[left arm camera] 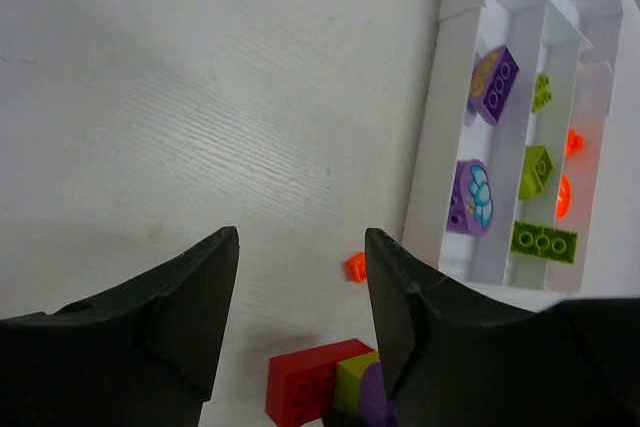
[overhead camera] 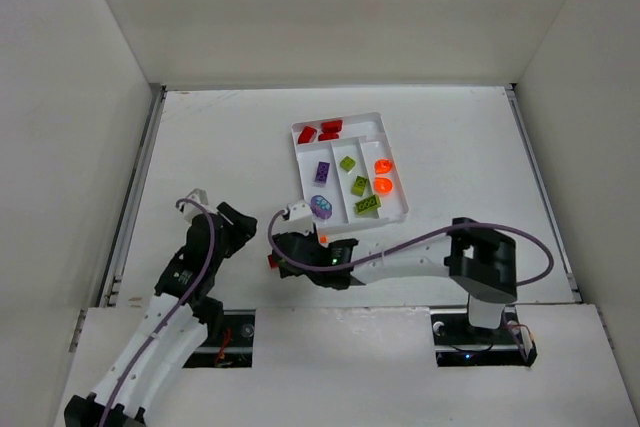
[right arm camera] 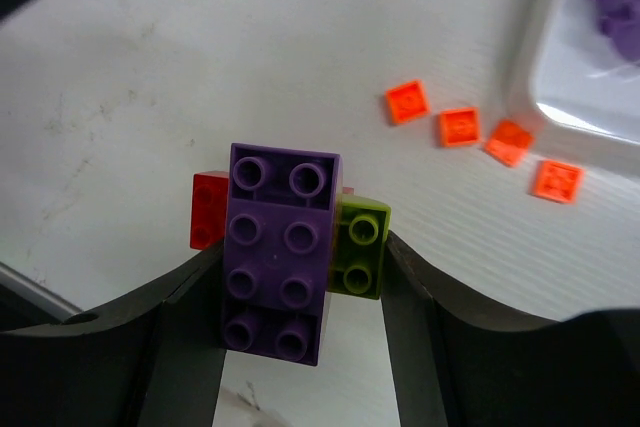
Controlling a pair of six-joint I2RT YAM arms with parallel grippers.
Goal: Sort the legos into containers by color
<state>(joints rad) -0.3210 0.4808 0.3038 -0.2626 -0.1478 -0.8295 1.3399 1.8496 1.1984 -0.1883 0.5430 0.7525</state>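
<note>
My right gripper (right arm camera: 303, 249) is shut on a purple brick (right arm camera: 278, 262) and a lime green brick (right arm camera: 358, 249) held side by side between its fingers; a red brick (right arm camera: 208, 209) is held up with them, just beyond the purple one. In the top view this gripper (overhead camera: 287, 252) is above the table just in front of the white tray (overhead camera: 299, 159). The tray holds red bricks (overhead camera: 320, 131) in its crosswise section, and purple (overhead camera: 321, 173), green (overhead camera: 359, 185) and orange pieces (overhead camera: 383, 185) in its long sections. My left gripper (left arm camera: 300, 247) is open and empty over bare table, left of the tray (left arm camera: 430, 167).
Several small orange square pieces (right arm camera: 459, 126) lie loose on the table near the tray's near corner (right arm camera: 530, 77); one shows in the left wrist view (left arm camera: 356, 267). The red brick (left arm camera: 305, 382) is held in the right gripper. White walls enclose the table.
</note>
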